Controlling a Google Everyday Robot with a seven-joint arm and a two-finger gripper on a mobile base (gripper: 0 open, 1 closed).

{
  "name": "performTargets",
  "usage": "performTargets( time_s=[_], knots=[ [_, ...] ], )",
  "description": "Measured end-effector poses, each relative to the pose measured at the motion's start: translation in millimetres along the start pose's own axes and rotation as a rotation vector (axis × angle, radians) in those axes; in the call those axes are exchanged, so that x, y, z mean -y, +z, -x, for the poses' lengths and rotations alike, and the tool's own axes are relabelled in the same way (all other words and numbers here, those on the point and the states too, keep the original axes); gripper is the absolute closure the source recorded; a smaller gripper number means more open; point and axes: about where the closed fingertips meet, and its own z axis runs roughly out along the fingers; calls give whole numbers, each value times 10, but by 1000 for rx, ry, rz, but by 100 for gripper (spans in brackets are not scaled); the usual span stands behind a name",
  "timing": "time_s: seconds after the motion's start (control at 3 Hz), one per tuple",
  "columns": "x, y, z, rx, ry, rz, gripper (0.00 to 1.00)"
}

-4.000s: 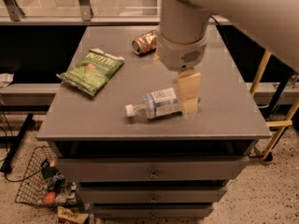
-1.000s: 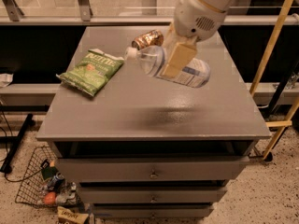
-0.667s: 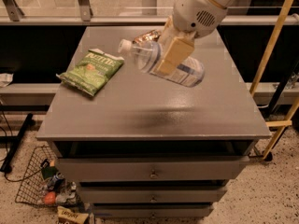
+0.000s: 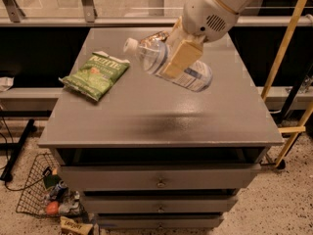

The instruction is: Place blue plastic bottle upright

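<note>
The blue plastic bottle [image 4: 193, 77] is clear with a white cap and a pale blue-and-white label. It is held in the air above the grey table [image 4: 146, 126], tilted, with the cap pointing up and to the left. My gripper [image 4: 176, 62] is shut on the bottle around its middle, one tan finger [image 4: 180, 57] lying across the front of it. The white arm comes in from the upper right.
A green snack bag [image 4: 97, 74] lies on the table's left side. A crushed gold-brown can [image 4: 157, 35] peeks out behind the bottle near the far edge. A wire basket [image 4: 46, 192] with litter sits on the floor at lower left. A yellow pole [image 4: 286, 48] leans at right.
The bottle was lying on the table; my gripper has lifted it and is turning it, so the cap has risen up and to the left.
</note>
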Motion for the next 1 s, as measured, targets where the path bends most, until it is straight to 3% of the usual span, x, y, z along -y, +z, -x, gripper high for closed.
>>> performTargets(
  time_s=[0.33,0.67,1.0],
  knots=[
    [-182,-21,-47,135,101,-64,100],
    [-160,-126,-203,331,240,-158,100],
    [144,-271,-365,589,349,-312,100]
  ],
)
